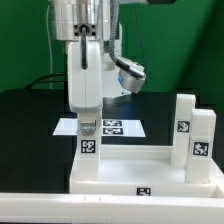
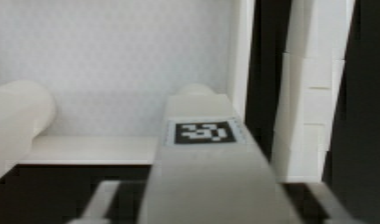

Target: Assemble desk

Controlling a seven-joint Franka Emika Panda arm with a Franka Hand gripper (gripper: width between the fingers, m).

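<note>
**Gripper at a leg on the tabletop's corner**

You see the tabletop [image 1: 130,165] lying on the black bench, rim up, near the bench's front edge. Four white legs stand upright at its corners. One leg [image 1: 88,152] is at the near corner on the exterior view's left, with the gripper [image 1: 88,126] right above it, fingers down around its top. You cannot tell from either view whether the jaws are clamped on it or just apart. Two more legs stand at the corners on the exterior view's right: the far leg [image 1: 184,125] and the near leg [image 1: 202,145]. The marker board [image 1: 110,127] lies flat behind the tabletop. In the wrist view, a tagged leg [image 2: 208,150] runs between the blurred fingers [image 2: 112,200], with the tabletop's inner wall [image 2: 116,60] beyond.
</note>
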